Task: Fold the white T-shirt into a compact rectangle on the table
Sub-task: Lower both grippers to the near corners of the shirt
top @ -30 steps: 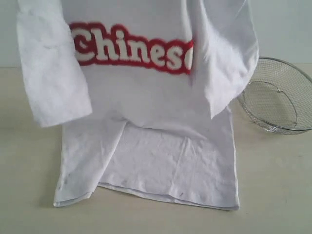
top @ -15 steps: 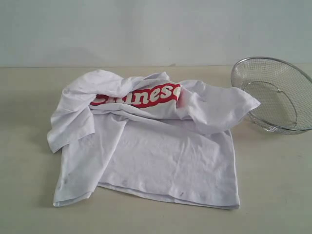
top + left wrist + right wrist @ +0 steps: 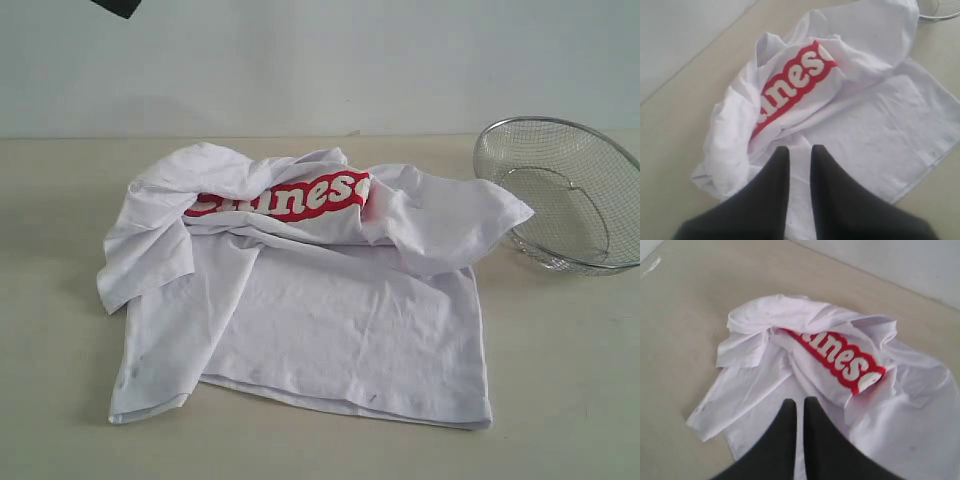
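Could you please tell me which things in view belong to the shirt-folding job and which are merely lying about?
For the job: white T-shirt, table, left gripper, right gripper.
Lying about: wire-mesh basket.

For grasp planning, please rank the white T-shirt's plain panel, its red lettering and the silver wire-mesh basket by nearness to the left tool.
Left wrist view, left tool:
1. Plain white panel, beside the tips.
2. Red lettering, beyond it.
3. Silver wire-mesh basket, far beyond both.
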Motion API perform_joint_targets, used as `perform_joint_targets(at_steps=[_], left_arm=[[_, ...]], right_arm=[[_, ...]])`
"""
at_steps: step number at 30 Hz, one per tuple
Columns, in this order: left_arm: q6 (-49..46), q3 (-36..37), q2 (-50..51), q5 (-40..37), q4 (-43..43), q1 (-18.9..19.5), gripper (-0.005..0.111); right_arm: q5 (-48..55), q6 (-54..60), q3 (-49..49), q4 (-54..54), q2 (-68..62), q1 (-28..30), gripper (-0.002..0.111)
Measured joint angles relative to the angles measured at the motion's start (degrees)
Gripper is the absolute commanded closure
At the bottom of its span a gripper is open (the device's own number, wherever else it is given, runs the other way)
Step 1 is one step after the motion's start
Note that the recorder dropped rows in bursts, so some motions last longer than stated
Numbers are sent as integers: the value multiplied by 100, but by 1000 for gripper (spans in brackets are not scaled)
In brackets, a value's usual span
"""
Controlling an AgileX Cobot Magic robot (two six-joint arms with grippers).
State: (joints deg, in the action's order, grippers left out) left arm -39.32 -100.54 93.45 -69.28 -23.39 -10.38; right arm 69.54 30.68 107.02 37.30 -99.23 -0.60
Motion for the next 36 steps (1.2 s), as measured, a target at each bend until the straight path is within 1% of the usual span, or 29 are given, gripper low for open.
perform_joint_targets(at_steps=[3,6,8,10,13,17,19,21,26,31,36], left_arm=[[11,410,-47,-28,-363,0,94],[-74,987,-47,-37,-828,0,94],[-105,1360,-47,-52,-1067,0,94],[-163,1717,-47,-52,-1170,0,96],[-184,2255,-47,-52,-1214,0,102],[-184,3063,-47,-52,-1238,0,102],[-224,3447,-47,109,-1238,0,102],[-272,3846,-54,438,-1238,0,102],[-381,4572,-54,1229,-1329,0,102],[-391,5044,-54,1803,-1755,0,102],[-402,5307,-54,2214,-1843,0,102]], right_arm=[[0,156,-784,265,298,0,108],[14,465,-1716,742,520,-12,108],[-83,608,-2229,875,586,-48,108],[-264,699,-2704,921,608,-107,108],[-592,790,-3441,931,608,-275,108],[-1149,829,-4198,895,608,-669,108],[-1474,829,-4519,832,608,-847,108],[-1865,815,-4850,775,608,-975,108],[-2511,792,-5438,693,608,-1025,108],[-2881,779,-5839,693,608,-1025,108],[-3272,769,-6133,693,608,-1025,108]])
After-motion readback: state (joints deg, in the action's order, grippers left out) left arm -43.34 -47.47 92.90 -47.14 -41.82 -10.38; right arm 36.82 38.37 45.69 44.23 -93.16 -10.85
